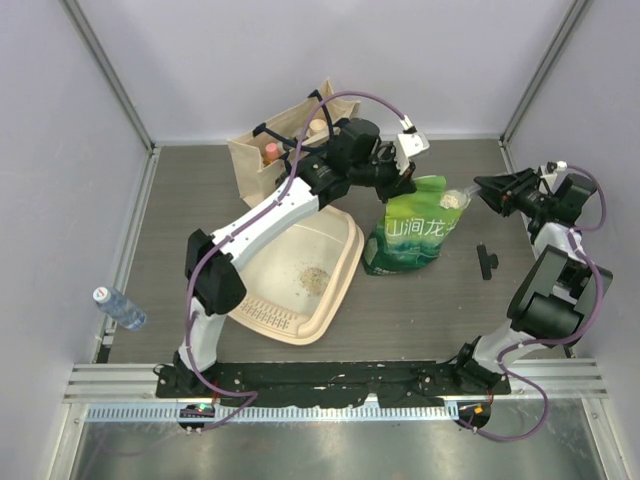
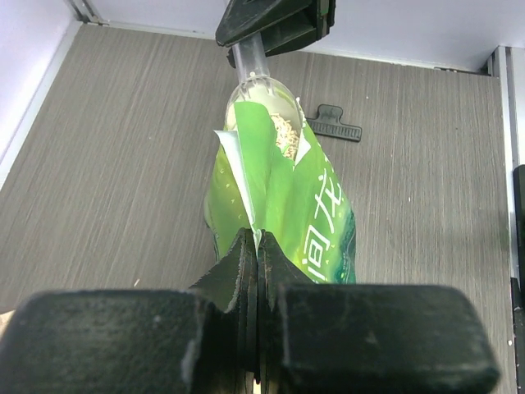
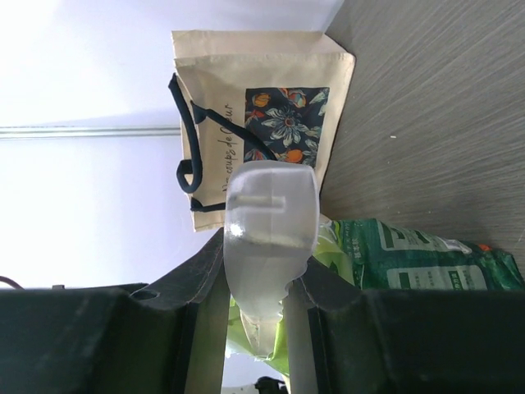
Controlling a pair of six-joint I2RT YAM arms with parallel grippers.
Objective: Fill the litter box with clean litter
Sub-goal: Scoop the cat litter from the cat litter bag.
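Left pincer [image 2: 257,246] is clenching the bag's [image 2: 303,213] lip; right pincer [image 3: 261,275] is grasping the scoop [image 3: 271,205] in its mouth. Litter [image 2: 285,135] is needing a level lift to the box [image 1: 345,270] lying alongside.

Left wrist view | I see my left tool [image 2: 257,254] with fingers pressed together, pinching the near edge of the green bag [image 2: 308,217] | bag rests on the grey counter [image 2: 115,164] | right tool [image 2: 264,34] clamps the handle of a clear scoop [image 2: 261,89] in the bag's mouth | litter [image 2: 285,135] in the scoop | black clip [image 2: 332,125] on the counter just beyond.
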